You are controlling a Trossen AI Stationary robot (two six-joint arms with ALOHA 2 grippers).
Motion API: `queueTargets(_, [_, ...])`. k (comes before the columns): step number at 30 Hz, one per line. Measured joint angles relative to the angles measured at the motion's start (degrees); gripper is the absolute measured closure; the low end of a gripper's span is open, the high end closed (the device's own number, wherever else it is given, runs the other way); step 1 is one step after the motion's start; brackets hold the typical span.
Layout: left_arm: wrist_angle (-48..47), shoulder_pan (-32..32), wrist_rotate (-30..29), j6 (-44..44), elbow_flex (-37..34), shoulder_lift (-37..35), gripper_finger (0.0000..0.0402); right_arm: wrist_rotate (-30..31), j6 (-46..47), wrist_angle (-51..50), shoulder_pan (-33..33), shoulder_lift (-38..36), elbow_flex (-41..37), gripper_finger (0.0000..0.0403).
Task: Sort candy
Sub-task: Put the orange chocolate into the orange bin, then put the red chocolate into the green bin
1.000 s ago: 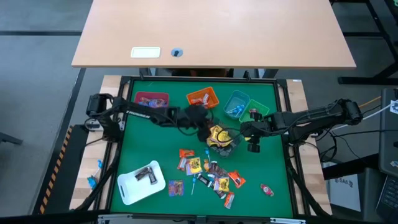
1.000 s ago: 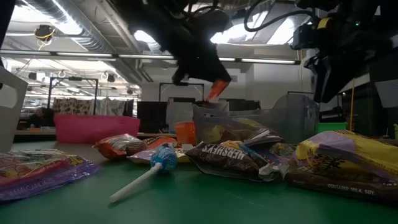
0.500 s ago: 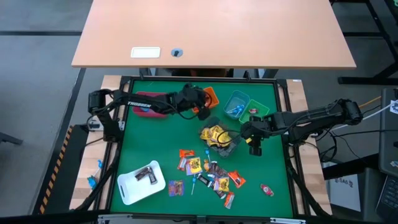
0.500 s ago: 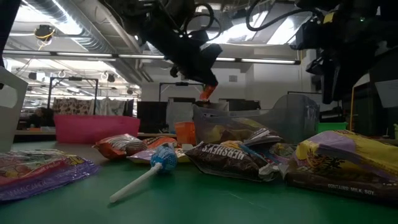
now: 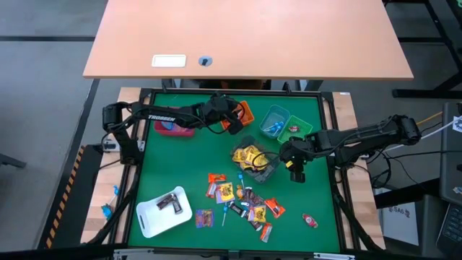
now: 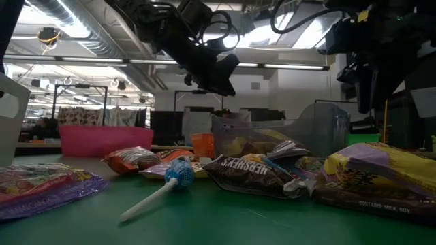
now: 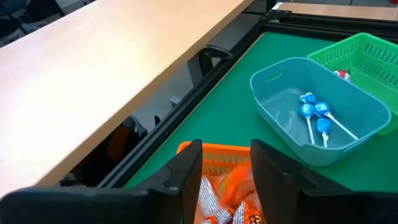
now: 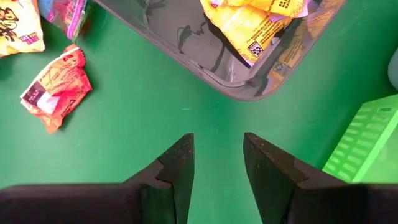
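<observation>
You had the left gripper [image 7: 225, 163] over the orange bin [image 5: 237, 113], jaws apart and empty, with orange candy [image 7: 231, 200] lying in the bin just below them. Your right gripper [image 8: 217, 155] hung open above bare mat beside the clear bin [image 8: 186, 50] of yellow packets [image 8: 255, 25].
</observation>
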Motion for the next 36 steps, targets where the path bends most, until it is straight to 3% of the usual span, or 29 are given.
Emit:
queueTargets(13, [-0.03,-0.02,0.09,-0.07,0.00,0.00,0.0274,-0.02,0.71,-0.13,-0.04,0.00,0.00,0.0261])
queueTargets(24, [-0.04,-0.02,0.07,-0.11,0.00,0.00,0.0274,-1.41,3.83,-2.68,-0.07,0.00,0.00,0.0133])
queueTargets(30, [-0.04,-0.06,0.07,-0.11,0.00,0.00,0.0274,-12.50,17.76,-2.77,0.57,0.00,0.00,0.0107])
queueTargets(36, [-0.06,-0.06,0.07,-0.17,0.02,0.00,0.0274,-14.60,27.36,-2.99,9.16,0.00,0.00,0.0113])
